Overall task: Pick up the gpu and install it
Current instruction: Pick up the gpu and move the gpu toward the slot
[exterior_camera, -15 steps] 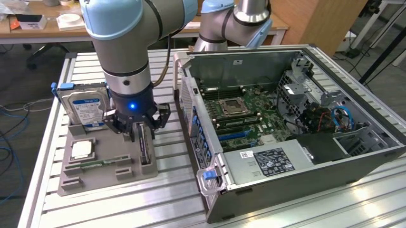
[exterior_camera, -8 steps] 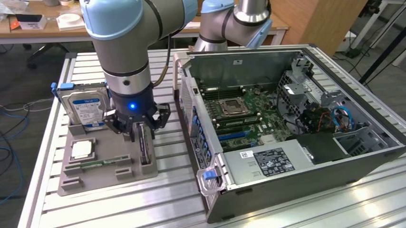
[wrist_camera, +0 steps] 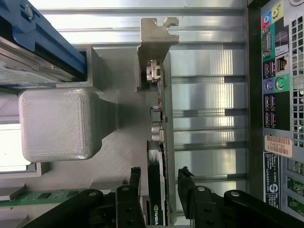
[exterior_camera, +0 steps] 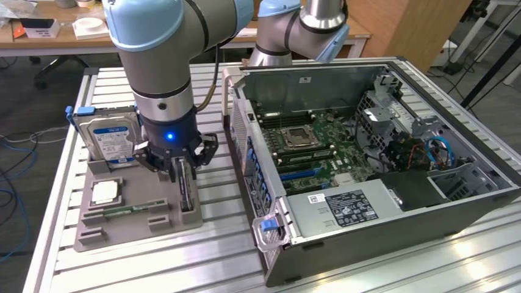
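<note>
Pincer (wrist_camera: 159,178) open astride the gpu (wrist_camera: 156,159), slim gaps each side; exterior view adds the motherboard (exterior_camera: 313,143).

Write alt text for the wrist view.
The gripper, jaws open, straddles the gpu, which stands on edge in a grey holder. A blue-framed hard drive sits to one side, the computer case with its rear ports to the other.
</note>
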Controlling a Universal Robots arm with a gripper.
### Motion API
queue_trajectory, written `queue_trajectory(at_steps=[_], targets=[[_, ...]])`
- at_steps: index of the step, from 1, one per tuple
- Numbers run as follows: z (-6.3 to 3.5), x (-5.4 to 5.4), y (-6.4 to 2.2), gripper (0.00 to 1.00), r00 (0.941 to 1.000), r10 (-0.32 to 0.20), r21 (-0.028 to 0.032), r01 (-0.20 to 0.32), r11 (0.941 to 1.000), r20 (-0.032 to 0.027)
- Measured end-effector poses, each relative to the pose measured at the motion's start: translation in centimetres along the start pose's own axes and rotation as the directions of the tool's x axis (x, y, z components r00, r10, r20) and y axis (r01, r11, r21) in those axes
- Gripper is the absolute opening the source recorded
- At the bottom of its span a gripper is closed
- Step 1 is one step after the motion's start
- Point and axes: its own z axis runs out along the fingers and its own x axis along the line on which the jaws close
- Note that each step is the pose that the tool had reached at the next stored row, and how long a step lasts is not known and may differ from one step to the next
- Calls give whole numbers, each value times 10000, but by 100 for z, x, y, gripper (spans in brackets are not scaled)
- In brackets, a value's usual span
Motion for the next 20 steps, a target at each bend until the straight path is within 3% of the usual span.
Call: queue_trajectory(at_steps=[12, 13, 18, 19, 20], targets=[[1, 1, 20, 43, 10000, -1, 0, 1, 10000, 0], [1, 1, 20, 36, 10000, -1, 0, 1, 10000, 0], [1, 1, 20, 35, 10000, -1, 0, 1, 10000, -1], [1, 1, 20, 28, 10000, -1, 0, 1, 10000, -1], [1, 1, 20, 28, 10000, -1, 0, 1, 10000, 0]])
